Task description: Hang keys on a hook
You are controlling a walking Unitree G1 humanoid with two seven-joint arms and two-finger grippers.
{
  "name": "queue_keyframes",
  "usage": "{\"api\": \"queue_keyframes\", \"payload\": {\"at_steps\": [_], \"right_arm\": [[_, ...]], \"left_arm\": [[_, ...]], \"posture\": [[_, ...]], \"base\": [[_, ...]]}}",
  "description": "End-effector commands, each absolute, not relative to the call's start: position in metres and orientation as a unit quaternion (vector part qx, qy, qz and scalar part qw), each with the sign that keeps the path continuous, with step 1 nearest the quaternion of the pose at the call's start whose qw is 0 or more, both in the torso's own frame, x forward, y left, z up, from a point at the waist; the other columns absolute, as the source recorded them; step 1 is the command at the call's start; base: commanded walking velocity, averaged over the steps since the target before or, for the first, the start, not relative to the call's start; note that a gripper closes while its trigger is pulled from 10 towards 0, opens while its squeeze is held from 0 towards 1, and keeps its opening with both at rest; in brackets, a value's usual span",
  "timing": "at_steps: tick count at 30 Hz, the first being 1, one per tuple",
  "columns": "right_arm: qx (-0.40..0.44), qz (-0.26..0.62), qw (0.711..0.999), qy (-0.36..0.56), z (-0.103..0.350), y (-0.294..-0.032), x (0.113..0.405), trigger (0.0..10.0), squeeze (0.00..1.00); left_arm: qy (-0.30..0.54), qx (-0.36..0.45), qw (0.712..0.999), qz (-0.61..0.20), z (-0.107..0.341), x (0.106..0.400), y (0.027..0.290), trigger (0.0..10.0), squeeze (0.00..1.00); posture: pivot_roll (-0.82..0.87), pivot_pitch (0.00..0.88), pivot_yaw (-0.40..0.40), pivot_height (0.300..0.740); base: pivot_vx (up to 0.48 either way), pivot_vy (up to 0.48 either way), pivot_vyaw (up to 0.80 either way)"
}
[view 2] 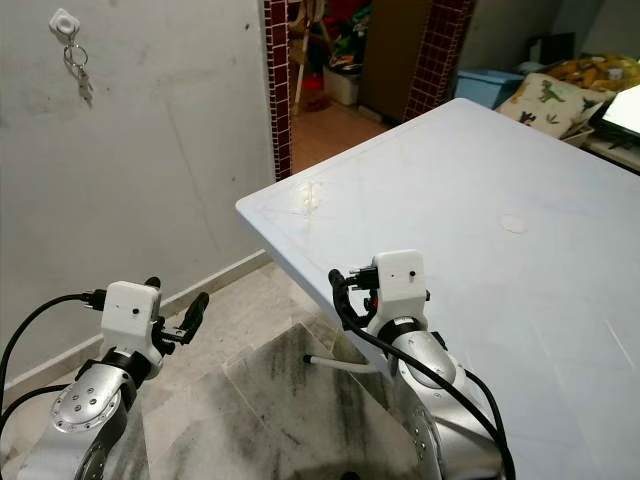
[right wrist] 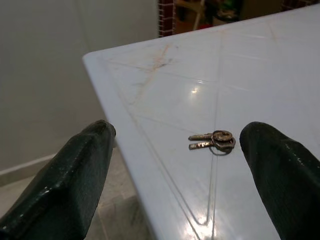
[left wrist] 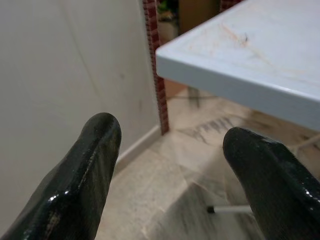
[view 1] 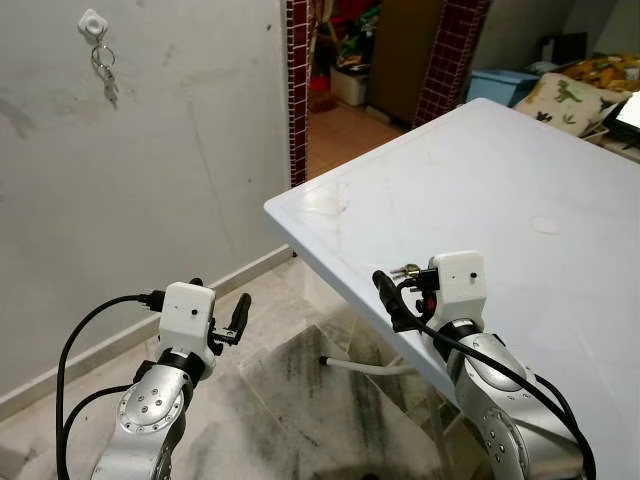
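Near the front-left corner of the white table sit two small brass keys on a ring, flat on the surface, just inside the table's left edge. My right gripper hovers over that edge, fingers wide apart, keys between and beyond the fingertips, not touching them. From the head, my right gripper sits right at the table edge, and a bit of the keys shows just past it.

My left gripper is out over the marble floor, off the table, between wall and table corner. Fingers apart, nothing held.

Up on the grey wall, high to my left, a white hook already carries another key ring with keys hanging straight down. Well apart from both grippers.

Brick-tiled doorway beyond the table corner. White table leg crossbar visible under the table edge.
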State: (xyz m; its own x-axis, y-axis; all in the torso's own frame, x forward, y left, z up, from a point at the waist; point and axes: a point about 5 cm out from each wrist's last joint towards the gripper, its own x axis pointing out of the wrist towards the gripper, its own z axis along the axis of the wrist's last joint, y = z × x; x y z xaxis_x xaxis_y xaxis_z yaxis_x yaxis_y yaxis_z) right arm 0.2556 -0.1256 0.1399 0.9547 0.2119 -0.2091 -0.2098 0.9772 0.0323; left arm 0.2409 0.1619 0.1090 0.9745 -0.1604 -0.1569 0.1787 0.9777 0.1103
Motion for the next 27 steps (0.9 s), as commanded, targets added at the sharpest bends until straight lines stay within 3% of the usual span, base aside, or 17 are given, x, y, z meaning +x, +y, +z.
{"api": "queue_keyframes", "payload": {"at_steps": [1, 27], "right_arm": [[0.001, 0.101, 0.989, 0.106, 0.141, -0.128, 0.257, 10.0, 0.0], [0.004, 0.093, 0.991, 0.099, 0.142, -0.127, 0.262, 10.0, 0.0]], "left_arm": [[0.078, 0.061, 0.991, -0.086, 0.107, 0.24, 0.161, 10.0, 0.0], [0.069, 0.057, 0.993, -0.074, 0.109, 0.256, 0.169, 10.0, 0.0]], "posture": [[0.01, 0.038, 0.014, 0.74], [0.01, 0.033, 0.019, 0.74]], "base": [[0.0, 0.0, 0.0], [0.0, 0.0, 0.0]]}}
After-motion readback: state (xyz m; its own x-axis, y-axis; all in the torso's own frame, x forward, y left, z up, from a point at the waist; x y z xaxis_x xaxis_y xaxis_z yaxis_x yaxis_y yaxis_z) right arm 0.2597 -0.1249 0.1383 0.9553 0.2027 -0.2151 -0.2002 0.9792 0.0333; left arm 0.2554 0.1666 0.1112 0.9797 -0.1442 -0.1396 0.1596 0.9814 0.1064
